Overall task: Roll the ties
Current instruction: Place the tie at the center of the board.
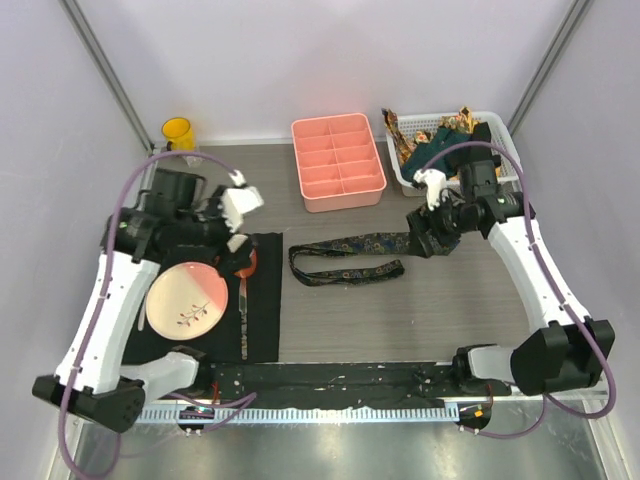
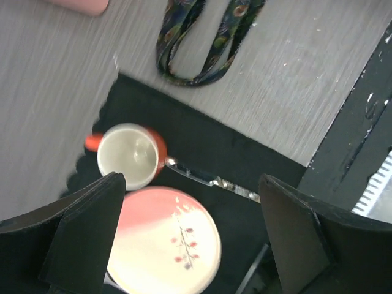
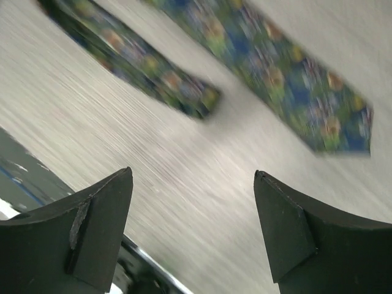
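A dark tie point(image 1: 345, 258) with a small multicoloured pattern lies folded in a loop in the middle of the table. The right wrist view shows its wide end point(image 3: 294, 79) and its narrow end point(image 3: 141, 61) side by side on the wood. My right gripper point(image 1: 425, 238) hovers well above those ends, open point(image 3: 193, 173), with nothing between its fingers. My left gripper point(image 1: 237, 258) hangs open point(image 2: 191, 184) over the placemat, left of the tie's folded end point(image 2: 202, 43). More ties point(image 1: 440, 140) lie heaped in a white basket point(image 1: 505, 130).
A black placemat point(image 1: 262, 300) carries a pink plate point(image 2: 165, 242), a red mug point(image 2: 128, 156) and a knife point(image 2: 211, 180). A pink divided tray point(image 1: 338, 162) stands at the back, and a yellow cup point(image 1: 179, 133) at the back left.
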Controlling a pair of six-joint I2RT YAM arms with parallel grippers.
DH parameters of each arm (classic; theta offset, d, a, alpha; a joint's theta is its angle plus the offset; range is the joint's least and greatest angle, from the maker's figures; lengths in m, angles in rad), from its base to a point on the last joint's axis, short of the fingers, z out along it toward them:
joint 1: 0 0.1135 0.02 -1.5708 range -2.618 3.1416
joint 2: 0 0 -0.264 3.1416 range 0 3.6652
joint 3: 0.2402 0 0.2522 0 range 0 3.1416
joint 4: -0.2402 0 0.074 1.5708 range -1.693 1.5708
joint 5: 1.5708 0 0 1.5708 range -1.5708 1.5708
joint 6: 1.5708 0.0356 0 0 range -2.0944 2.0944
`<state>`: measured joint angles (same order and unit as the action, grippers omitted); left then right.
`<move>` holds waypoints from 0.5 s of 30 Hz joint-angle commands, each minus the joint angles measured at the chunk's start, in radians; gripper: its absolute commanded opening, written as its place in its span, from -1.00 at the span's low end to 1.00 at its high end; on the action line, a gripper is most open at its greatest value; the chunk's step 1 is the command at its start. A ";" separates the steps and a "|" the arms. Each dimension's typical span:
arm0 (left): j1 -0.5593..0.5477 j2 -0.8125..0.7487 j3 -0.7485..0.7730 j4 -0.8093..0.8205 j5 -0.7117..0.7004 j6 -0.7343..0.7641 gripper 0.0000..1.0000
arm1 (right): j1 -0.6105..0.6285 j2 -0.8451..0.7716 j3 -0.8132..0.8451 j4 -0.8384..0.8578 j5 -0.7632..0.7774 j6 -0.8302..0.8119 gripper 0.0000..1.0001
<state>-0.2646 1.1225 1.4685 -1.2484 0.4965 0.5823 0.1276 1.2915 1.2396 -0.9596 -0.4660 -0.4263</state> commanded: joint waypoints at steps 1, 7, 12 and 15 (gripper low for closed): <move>-0.289 0.072 -0.002 0.211 -0.191 -0.002 0.87 | -0.164 0.032 -0.042 -0.108 0.061 -0.203 0.65; -0.614 0.409 0.096 0.440 -0.314 -0.102 0.88 | -0.483 0.155 0.035 -0.345 -0.062 -0.345 0.54; -0.696 0.743 0.269 0.586 -0.285 -0.199 0.99 | -0.681 0.233 0.040 -0.432 -0.069 -0.449 0.51; -0.710 0.915 0.426 0.633 -0.296 -0.291 0.99 | -0.775 0.270 0.049 -0.467 -0.076 -0.459 0.50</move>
<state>-0.9638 1.8969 1.7218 -0.7689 0.2226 0.4301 -0.5667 1.5295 1.2427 -1.2858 -0.5014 -0.8021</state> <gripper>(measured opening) 0.995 0.758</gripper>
